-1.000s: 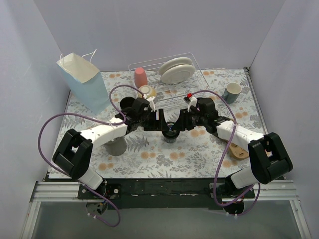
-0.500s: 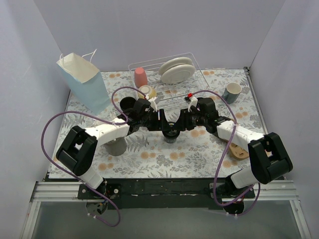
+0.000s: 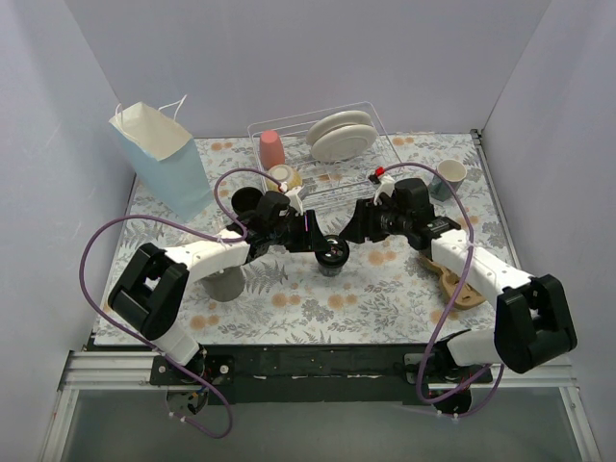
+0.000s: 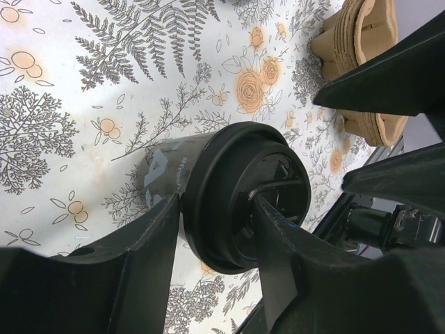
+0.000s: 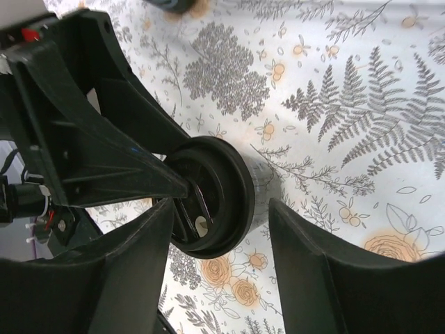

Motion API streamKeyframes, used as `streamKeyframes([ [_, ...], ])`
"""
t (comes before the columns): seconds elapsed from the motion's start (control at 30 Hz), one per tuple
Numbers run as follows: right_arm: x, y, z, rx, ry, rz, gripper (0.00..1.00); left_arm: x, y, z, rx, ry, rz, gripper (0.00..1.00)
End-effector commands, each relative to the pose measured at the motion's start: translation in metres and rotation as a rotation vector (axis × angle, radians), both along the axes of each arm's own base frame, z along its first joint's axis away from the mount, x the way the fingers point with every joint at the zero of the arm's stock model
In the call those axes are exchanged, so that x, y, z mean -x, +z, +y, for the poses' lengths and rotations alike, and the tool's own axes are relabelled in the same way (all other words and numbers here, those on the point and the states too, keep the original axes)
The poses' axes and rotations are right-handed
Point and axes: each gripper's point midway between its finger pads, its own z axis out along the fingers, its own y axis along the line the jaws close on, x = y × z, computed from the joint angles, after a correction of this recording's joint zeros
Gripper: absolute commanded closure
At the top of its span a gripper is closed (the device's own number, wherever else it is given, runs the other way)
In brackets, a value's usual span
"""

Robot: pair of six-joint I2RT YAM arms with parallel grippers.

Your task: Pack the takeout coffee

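Floral cloth covers table, plain lilac walls on three sides.

Near edge:
- grey metal cup tucked under L forearm, well behind L gripper
- tan cardboard carrier lies flat beside R forearm, behind R gripper

Mid-table: both grippers meet nose to nose over one black takeout cup. It's upright on the cloth w/ lid on.
- L: fingers straddle cup at lid lvl. One finger sits against lid rim. The other hides part of lid top from wrist cam, so can't tell if it's clamped or just close.
- R: jaws spread wide w/ cup btwn them. Clear gap to cup wall on at least one side, so no grip.

Just off L wrist's outer side: 2nd black cup, upright.

Beyond both hands: wire dish rack w/ plates on edge, pink cup and small bowl.

Past R gripper toward far-R corner: blue-grey mug.

Far L, well beyond L gripper: blue paper bag, standing, top open.
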Motion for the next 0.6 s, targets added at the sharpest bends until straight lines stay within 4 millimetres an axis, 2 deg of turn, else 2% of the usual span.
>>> streamKeyframes([
  [0.0,-0.010,0.024,-0.008,0.002,-0.032,-0.065,0.38,0.021,-0.064,0.034,-0.196,0.021,0.112,0.59],
  [0.07,-0.013,0.019,-0.013,0.013,-0.056,-0.057,0.43,0.023,-0.066,0.033,-0.193,0.014,0.116,0.59],
  [0.2,-0.016,0.003,-0.017,0.040,-0.065,-0.020,0.46,0.024,-0.068,0.034,-0.199,0.009,0.118,0.59],
  [0.53,-0.002,-0.018,-0.005,-0.004,0.029,0.049,0.52,0.025,-0.077,0.038,-0.222,0.013,0.130,0.58],
  [0.57,0.002,-0.026,-0.006,-0.003,0.034,0.064,0.53,0.026,-0.078,0.038,-0.223,0.015,0.132,0.58],
])
